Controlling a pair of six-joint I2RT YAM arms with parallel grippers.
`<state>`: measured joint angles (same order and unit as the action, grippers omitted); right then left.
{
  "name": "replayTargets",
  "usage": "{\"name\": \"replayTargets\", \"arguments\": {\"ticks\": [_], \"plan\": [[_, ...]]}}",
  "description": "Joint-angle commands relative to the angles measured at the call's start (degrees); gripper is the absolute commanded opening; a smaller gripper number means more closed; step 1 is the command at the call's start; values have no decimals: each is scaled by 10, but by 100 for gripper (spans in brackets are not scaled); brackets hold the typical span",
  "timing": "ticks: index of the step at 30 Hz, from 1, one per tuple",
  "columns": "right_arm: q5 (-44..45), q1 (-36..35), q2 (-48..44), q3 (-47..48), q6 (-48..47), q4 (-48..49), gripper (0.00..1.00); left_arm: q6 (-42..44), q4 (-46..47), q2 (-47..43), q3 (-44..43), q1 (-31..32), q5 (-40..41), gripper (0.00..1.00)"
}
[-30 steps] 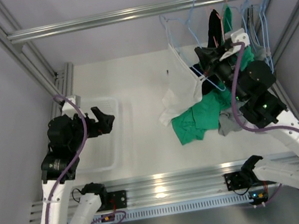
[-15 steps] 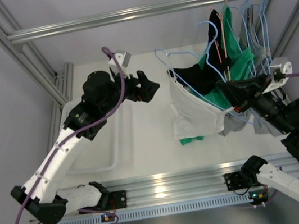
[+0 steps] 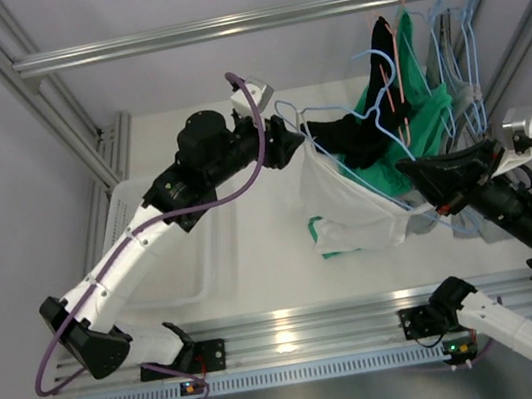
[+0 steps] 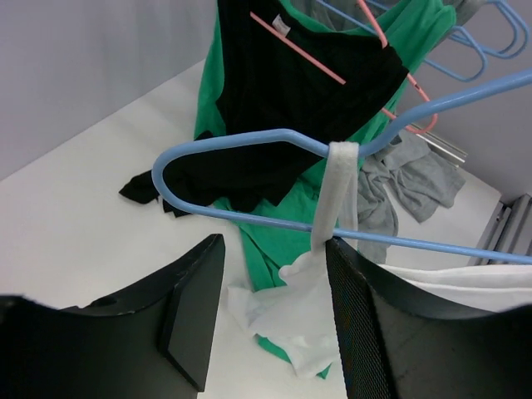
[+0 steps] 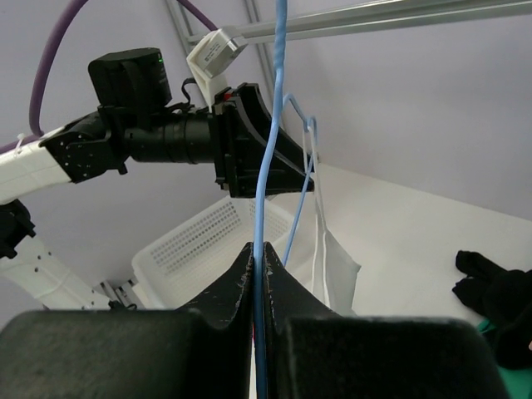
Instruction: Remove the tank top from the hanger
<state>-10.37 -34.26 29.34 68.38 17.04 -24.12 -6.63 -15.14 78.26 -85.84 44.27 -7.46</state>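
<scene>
A white tank top (image 3: 349, 209) hangs by its straps from a blue hanger (image 4: 249, 136) held in the air over the table. My right gripper (image 3: 426, 174) is shut on the hanger's wire (image 5: 266, 150), near its right end. My left gripper (image 3: 283, 146) is open at the hanger's left end. In the left wrist view one white strap (image 4: 337, 191) loops over the hanger, just above my open left gripper (image 4: 274, 309). The strap touches the right finger (image 4: 357, 324). The tank top's body (image 4: 303, 312) sags below between the jaws.
A black top (image 3: 362, 134) on a pink hanger and a green garment (image 3: 428, 103) hang from the rail (image 3: 219, 30) at the back right, beside several empty blue hangers (image 3: 455, 18). Grey cloth (image 4: 416, 179) lies on the table. A white basket (image 3: 170, 265) stands at left.
My left arm swung from over the basket up and right to the hanger's left end. My right arm drew the hanger toward the near right.
</scene>
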Motion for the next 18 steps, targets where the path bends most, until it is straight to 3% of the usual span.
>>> {"name": "replayTargets", "arguments": {"ticks": [1, 3, 6, 11, 14, 16, 18], "plan": [[-14, 5, 2, 25, 8, -4, 0, 5, 70, 1, -8, -1, -44, 57], [-16, 5, 2, 26, 7, -4, 0, -1, 80, 2, -4, 0, -52, 51], [-24, 5, 1, 28, 11, -3, 0, -4, 96, 3, 5, 0, -47, 31], [-17, 5, -2, 28, 10, -3, 0, -16, 120, 2, 16, 0, -61, 22], [-9, 5, 0, 28, 12, -2, 0, -25, 127, 1, 22, 1, -70, 21], [-11, 5, 1, 31, 12, -3, 0, -27, 134, 1, 27, 1, -75, 0], [-16, 5, 1, 33, 12, -3, 0, -32, 139, 1, 28, 1, -61, 0]]}}
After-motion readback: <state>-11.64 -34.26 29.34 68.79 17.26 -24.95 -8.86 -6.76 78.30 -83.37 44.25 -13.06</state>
